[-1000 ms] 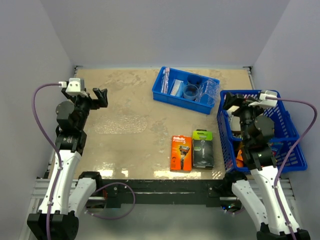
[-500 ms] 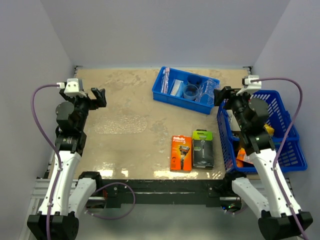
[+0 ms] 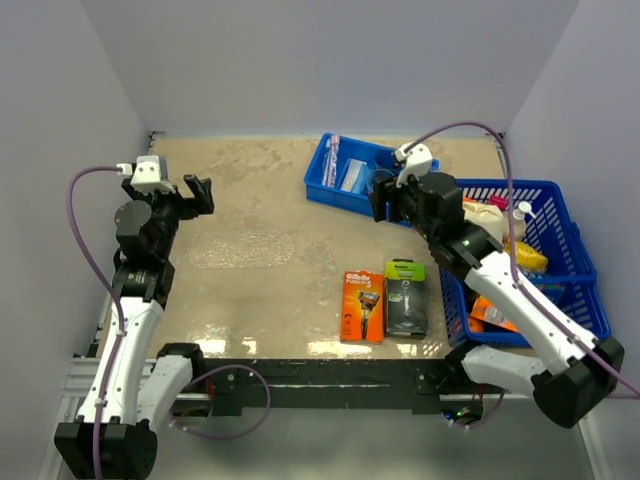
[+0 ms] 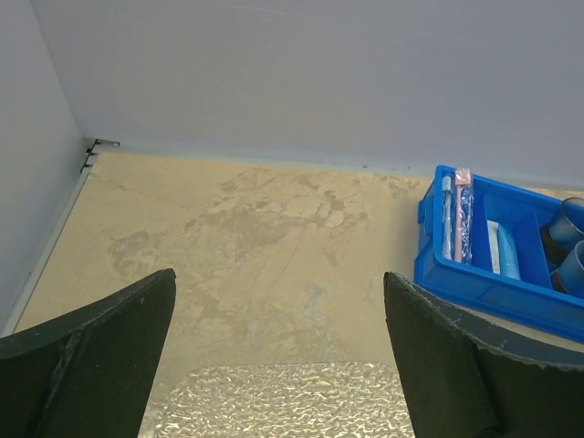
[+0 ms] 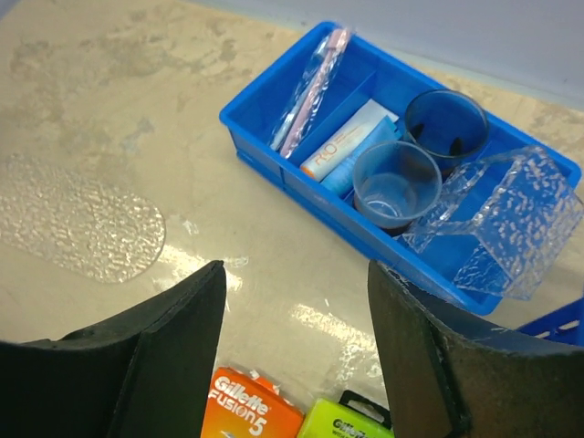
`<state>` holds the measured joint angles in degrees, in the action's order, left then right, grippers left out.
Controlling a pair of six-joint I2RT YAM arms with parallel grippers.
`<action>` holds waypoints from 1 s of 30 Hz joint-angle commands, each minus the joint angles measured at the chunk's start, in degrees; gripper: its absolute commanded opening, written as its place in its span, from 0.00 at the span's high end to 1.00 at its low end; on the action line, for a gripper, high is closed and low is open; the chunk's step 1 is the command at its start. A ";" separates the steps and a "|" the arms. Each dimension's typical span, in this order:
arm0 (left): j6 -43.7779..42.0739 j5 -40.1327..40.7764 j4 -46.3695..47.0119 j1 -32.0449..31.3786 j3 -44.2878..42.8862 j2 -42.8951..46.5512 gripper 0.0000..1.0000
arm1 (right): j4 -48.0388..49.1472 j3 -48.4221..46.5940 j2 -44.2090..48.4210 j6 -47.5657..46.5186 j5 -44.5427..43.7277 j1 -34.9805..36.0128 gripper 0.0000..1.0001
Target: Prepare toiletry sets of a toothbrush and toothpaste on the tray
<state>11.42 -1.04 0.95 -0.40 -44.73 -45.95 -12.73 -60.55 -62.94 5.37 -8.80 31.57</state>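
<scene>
The toothbrush (image 3: 333,158) lies in the left slot of the blue bin (image 3: 330,192), with the toothpaste (image 3: 352,178) beside it and round cups to its right. In the right wrist view the toothbrush (image 5: 310,87), toothpaste (image 5: 351,146) and two cups (image 5: 394,182) show clearly. The clear tray (image 3: 242,248) lies empty on the table's left half. My right gripper (image 3: 380,203) is open and empty, above the bin's near edge. My left gripper (image 3: 200,192) is open and empty, raised beyond the tray's far-left corner, with the tray (image 4: 301,406) below it.
An orange razor pack (image 3: 363,305) and a black-green one (image 3: 406,297) lie at the front centre. A blue lattice basket (image 3: 585,270) with assorted items stands at the right. A crinkled clear plastic piece (image 5: 497,228) sits in the bin's right end.
My right arm has swung left from over the lattice basket to the blue bin's near edge. The left arm has not moved.
</scene>
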 commanded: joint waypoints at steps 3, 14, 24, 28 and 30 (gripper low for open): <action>1.76 0.25 0.54 -0.04 -0.53 -1.77 0.00 | -5.45 -9.13 -10.44 -0.71 -3.42 2.44 0.39; 1.06 -0.72 0.19 -0.04 -0.89 -2.74 0.00 | -3.17 -17.13 -26.00 0.87 5.71 -3.87 0.51; 1.06 -1.69 0.46 -0.65 -0.71 -2.30 0.00 | -7.39 -24.86 -34.53 -0.97 2.21 -5.12 0.53; 1.06 -1.77 0.54 -0.91 -0.62 -2.39 0.00 | -7.92 -26.80 -37.34 -1.58 -0.34 -5.03 0.55; 1.06 -1.86 0.46 -1.09 -0.71 -2.47 0.00 | -8.10 -27.25 -38.57 -1.59 -0.60 -4.94 0.55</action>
<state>12.45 -2.22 -0.56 -0.95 -44.73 -49.06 -19.94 -84.68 -99.83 4.86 -7.03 26.61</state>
